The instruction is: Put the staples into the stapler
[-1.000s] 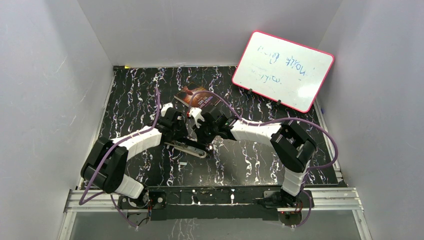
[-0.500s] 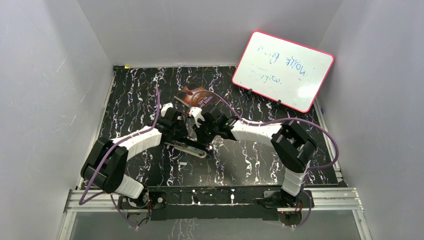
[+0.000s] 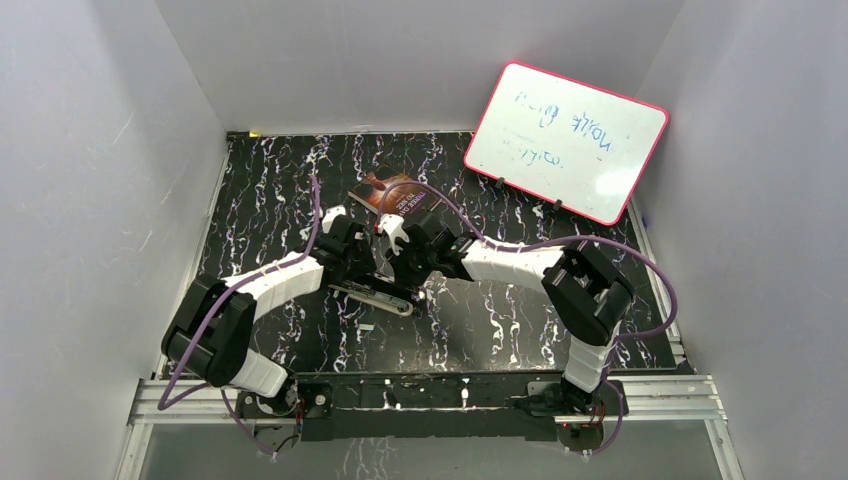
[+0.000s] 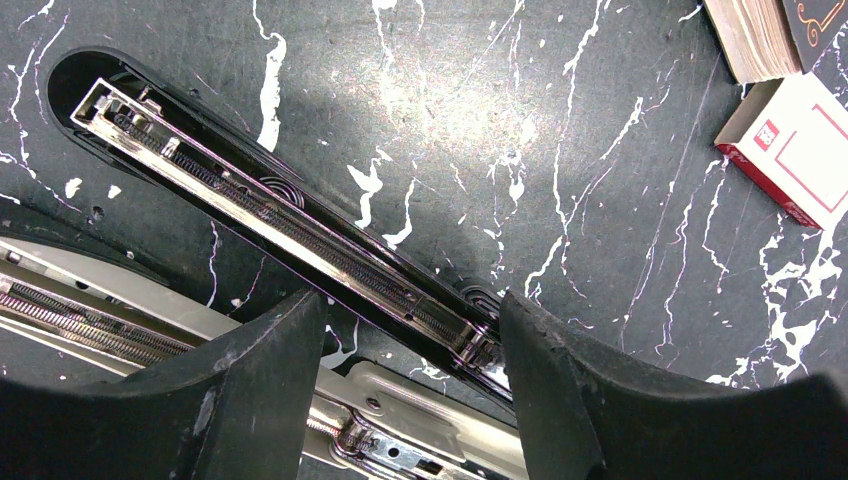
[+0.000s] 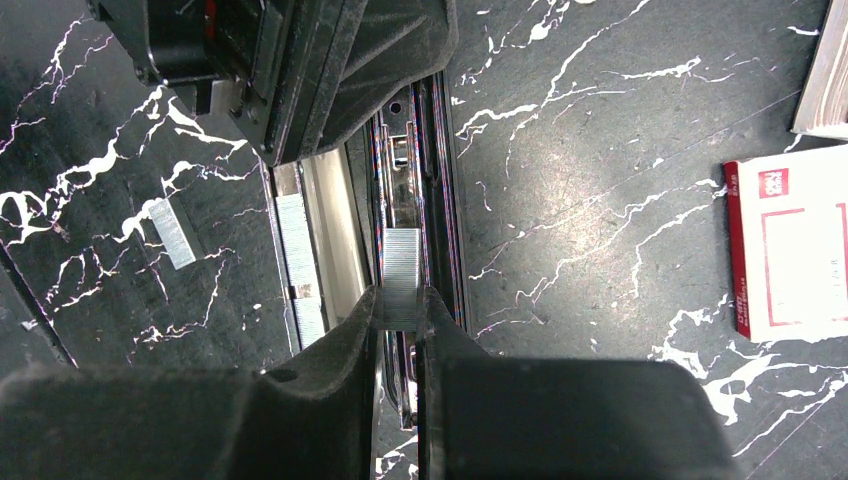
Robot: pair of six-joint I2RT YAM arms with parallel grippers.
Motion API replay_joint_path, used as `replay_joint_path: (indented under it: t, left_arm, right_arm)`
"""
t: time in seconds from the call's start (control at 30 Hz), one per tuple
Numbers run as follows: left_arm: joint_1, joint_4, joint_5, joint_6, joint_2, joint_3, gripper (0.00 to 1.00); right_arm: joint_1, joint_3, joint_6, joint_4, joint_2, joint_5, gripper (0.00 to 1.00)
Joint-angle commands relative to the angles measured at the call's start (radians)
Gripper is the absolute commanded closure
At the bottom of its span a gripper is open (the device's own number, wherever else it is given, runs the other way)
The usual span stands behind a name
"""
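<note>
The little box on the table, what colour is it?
The box is white with red edges, clearest in the right wrist view.

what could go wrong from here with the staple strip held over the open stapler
1. The staple strip pinched by the right gripper sits over the narrow channel of the stapler. If it is skewed, it may ride on a rail instead of seating.
2. It could slip on release. A loose strip already lies on the table.
3. The left gripper straddles the stapler, so a nudge could shift the channel.

Lab test booth: plain white walls (image 3: 400,60), marbled tabletop (image 3: 500,330)
</note>
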Motion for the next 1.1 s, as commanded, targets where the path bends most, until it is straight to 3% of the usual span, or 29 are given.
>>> replay_joint_path:
  t: [0.0,1.07]
  left_arm:
    - [-0.001,-0.051,-0.018,0.02,-0.03,-0.013,0.38]
    - [0.001,-0.051,-0.02,0.021,-0.033,-0.014,0.38]
  right_arm:
    - [-0.001,0.022,0.003,-0.006,-0.002,-0.001,1.0]
    - [-0.001,0.053,0.001,-0.064,0.052,-0.013,1.0]
